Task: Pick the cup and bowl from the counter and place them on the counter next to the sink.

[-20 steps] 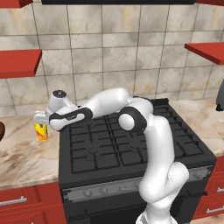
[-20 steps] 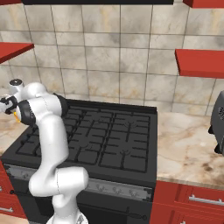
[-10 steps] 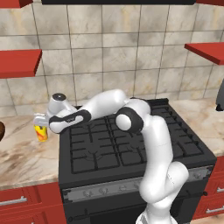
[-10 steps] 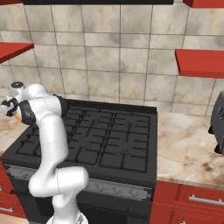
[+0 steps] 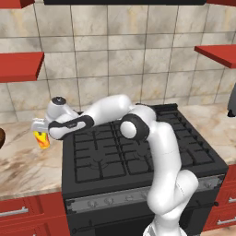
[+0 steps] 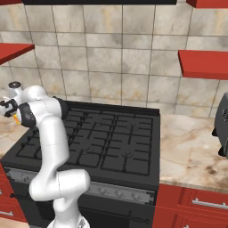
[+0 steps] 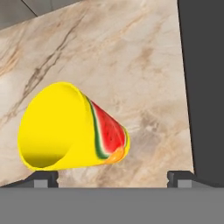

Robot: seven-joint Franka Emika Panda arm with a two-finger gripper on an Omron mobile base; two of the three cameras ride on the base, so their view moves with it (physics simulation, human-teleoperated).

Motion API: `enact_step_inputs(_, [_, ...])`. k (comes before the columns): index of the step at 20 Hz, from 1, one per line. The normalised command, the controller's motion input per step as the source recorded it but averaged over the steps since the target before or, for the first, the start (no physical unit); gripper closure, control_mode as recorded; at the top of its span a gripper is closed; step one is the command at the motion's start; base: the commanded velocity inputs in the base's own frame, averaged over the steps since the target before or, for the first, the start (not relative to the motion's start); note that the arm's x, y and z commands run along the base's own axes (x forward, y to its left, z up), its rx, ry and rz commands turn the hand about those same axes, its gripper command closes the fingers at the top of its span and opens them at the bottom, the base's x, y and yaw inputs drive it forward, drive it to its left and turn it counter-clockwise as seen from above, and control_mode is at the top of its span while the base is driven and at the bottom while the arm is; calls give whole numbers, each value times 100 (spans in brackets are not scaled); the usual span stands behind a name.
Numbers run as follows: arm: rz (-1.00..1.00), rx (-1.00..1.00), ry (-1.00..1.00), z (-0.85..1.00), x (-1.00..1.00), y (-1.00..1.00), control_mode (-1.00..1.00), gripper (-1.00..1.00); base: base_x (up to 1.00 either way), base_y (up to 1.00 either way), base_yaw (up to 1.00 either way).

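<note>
The cup [image 5: 42, 139] is small and yellow with a red-orange mark, and it stands tipped on the marbled counter [image 5: 23, 166] just left of the stove. My gripper [image 5: 38, 127] is directly over it, open. In the hand view the cup [image 7: 72, 131] shows its open mouth and a watermelon picture, and it sits between the two fingertips, nearer the left one. The gripper [image 7: 113, 177] touches the cup and tips it. A sliver of the dark brown bowl [image 5: 1, 137] shows at the far left edge. The sink is out of view.
The black gas stove [image 5: 138, 152] lies right beside the cup, and its edge [image 7: 205, 87] runs along the right of the hand view. A red shelf [image 5: 20, 64] hangs above the left counter. More counter [image 6: 191, 151] extends right of the stove, with a dark appliance [image 6: 221, 129] at its end.
The hand has moved slightly left and down toward the cup. The jaws stayed wide open, and the cup has tipped to the left.
</note>
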Motion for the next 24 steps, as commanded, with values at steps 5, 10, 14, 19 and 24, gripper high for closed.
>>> enact_step_inputs(5, [0,0,0,6,0,15,-100,-100,0,0,0])
enact_step_inputs(10, [-2,0,0,0,0,8,-100,-100,0,0,0])
enact_step_inputs(14, [-2,0,0,4,0,1,-100,-100,0,0,0])
enact_step_inputs(19, [-4,0,0,11,-5,0,-100,-100,0,0,0])
enact_step_inputs(24, [-5,2,0,15,0,-1,-100,-100,0,0,0])
